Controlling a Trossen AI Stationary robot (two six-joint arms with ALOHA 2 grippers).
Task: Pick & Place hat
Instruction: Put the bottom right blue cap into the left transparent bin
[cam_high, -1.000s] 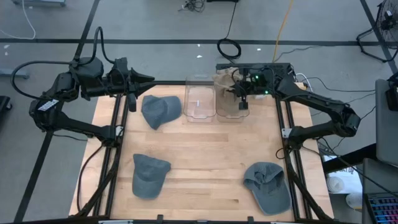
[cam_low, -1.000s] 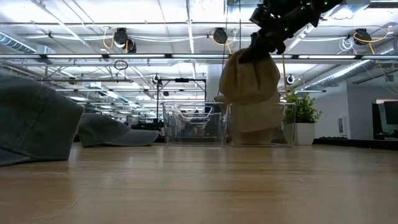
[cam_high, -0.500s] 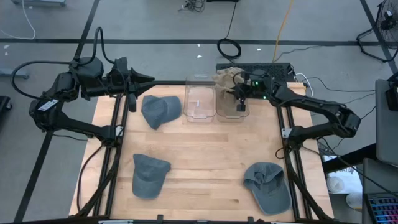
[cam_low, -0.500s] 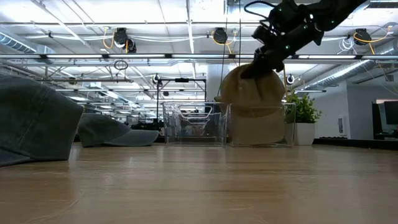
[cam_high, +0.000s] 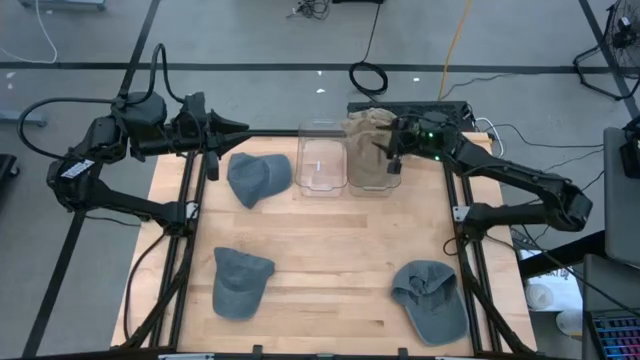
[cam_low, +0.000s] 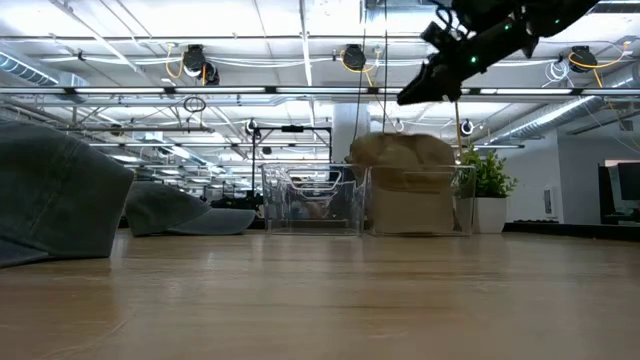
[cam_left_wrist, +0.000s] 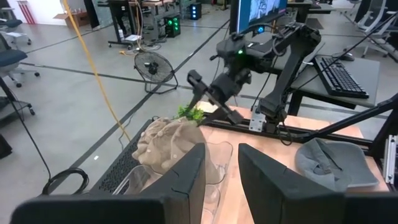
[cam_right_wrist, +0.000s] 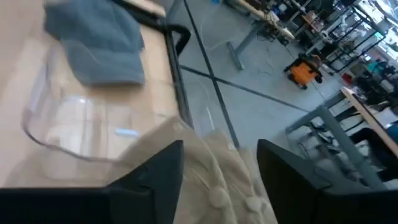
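Right gripper (cam_high: 391, 158) — splayed above tan hat (cam_high: 367, 150)

A pale wooden counter (cam_high: 320, 270) is filling the middle of the high view. Two clear bins are sitting side by side at its upper edge: the left bin (cam_high: 321, 160) and the right bin (cam_high: 368, 165). Three grey caps are lying directly on the wood: one (cam_high: 258, 177) at upper left beside the bins, one (cam_high: 241, 281) at lower left, one (cam_high: 431, 298) at lower right.
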